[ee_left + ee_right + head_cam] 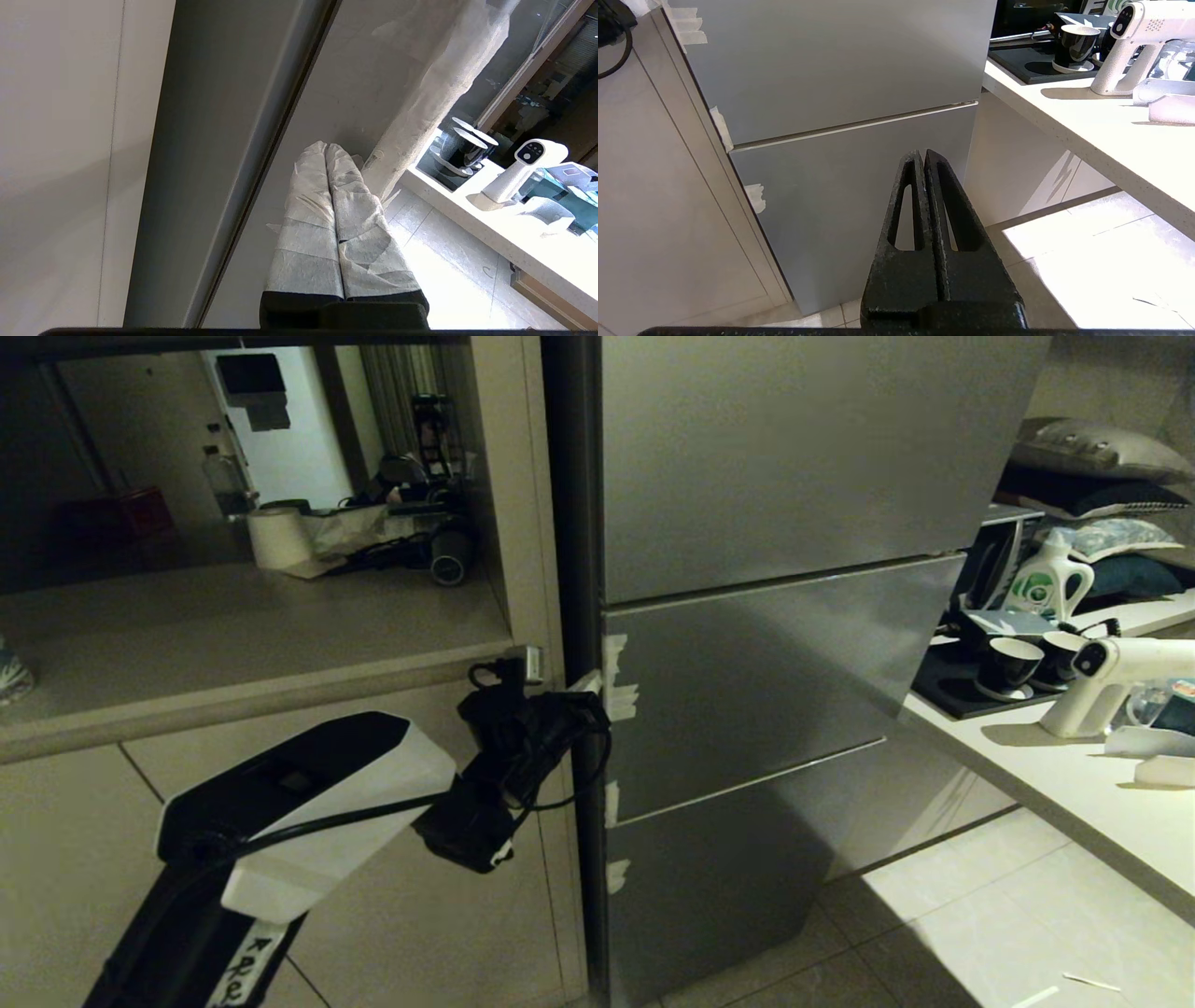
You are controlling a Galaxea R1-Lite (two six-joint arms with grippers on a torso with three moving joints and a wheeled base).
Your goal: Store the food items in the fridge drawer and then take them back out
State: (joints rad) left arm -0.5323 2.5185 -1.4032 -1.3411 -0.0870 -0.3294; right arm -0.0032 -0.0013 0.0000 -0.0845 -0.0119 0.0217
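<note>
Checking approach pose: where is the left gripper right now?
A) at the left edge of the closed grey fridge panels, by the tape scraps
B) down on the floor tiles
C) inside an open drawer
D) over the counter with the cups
A: the left gripper sits at the taped left edge of the closed grey fridge panels, fingers together.

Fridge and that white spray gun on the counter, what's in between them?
Two black cups on a dark tray sit between the fridge and the spray gun; the head view shows it.
</note>
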